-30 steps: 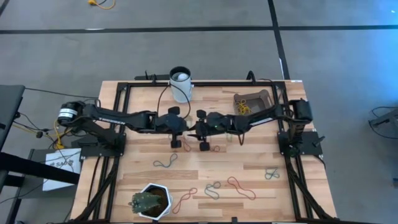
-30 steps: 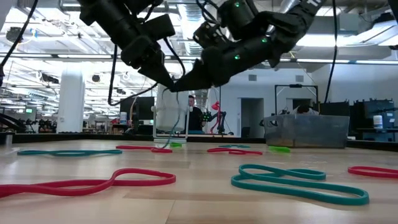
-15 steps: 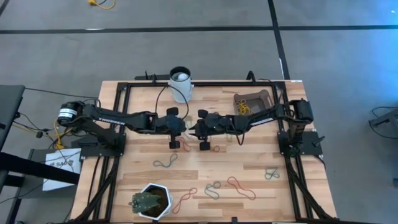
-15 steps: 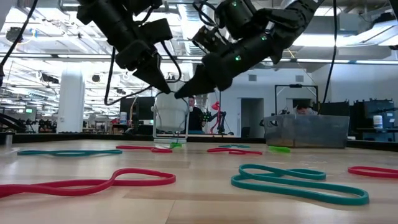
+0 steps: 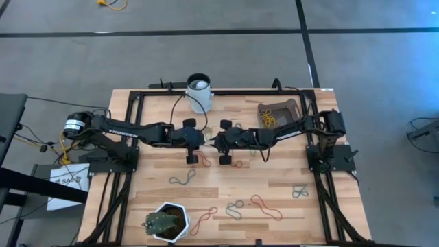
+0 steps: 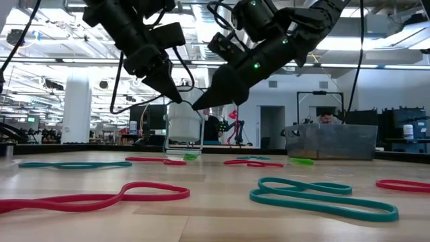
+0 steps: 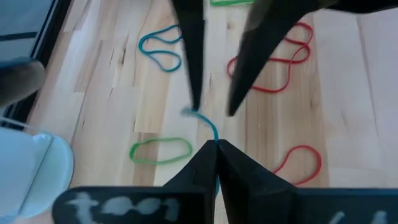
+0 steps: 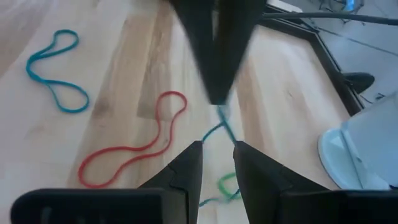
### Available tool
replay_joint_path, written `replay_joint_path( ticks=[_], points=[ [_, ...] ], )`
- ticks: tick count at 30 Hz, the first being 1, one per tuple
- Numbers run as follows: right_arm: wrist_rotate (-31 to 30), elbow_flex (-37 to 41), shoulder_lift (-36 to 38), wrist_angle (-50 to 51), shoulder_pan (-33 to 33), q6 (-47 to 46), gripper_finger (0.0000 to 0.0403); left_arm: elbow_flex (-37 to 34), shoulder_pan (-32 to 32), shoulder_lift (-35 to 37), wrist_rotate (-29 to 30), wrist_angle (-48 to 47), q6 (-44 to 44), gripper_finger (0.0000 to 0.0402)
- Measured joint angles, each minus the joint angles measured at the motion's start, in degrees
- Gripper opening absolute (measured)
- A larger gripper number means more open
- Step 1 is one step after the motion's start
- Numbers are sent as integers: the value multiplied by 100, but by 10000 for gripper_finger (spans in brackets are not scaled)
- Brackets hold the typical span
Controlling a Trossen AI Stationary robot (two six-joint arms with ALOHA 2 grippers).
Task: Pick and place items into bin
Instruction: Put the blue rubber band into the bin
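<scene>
Above the surface (image 5: pixel 274 178), my clenched left hand (image 7: pixel 216 144) pinches a teal band (image 7: pixel 205 124); my right hand (image 8: pixel 217 146) is parted.

Illumination is bright and even, supplied by overhead ceiling fixtures visible in the low view. The counter (image 5: pixel 274 175) is uniformly lit from above; shadows beneath the arms are short and soft. In the low view, both arms read as dark silhouettes against the bright room. Both wrist views show the near fingers (image 7: pixel 205 168) soft and out of focus. No strong glare appears on the wood.
</scene>
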State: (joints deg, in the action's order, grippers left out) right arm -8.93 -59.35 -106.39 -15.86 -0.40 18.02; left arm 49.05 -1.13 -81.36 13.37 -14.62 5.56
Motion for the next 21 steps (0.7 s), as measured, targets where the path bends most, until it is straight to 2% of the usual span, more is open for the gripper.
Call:
replay_joint_path(
  ticks=[4,8,11,14,17,21],
  points=[
    [121,0,0,-3,173,202,88,-1,-28,0,147,-49,-80,0],
    [-53,2,0,-127,293,752,88,-4,-23,0,-231,16,-19,0],
    [-409,4,0,-305,268,782,88,-4,-9,0,-497,27,-26,0],
    [-456,4,1,-406,212,768,88,-4,-11,0,-560,26,-30,0],
    [-385,4,0,-405,177,586,88,-6,-13,0,-556,148,34,0],
    [130,4,0,-263,140,449,88,-6,-13,0,-554,370,238,0]
  ],
)
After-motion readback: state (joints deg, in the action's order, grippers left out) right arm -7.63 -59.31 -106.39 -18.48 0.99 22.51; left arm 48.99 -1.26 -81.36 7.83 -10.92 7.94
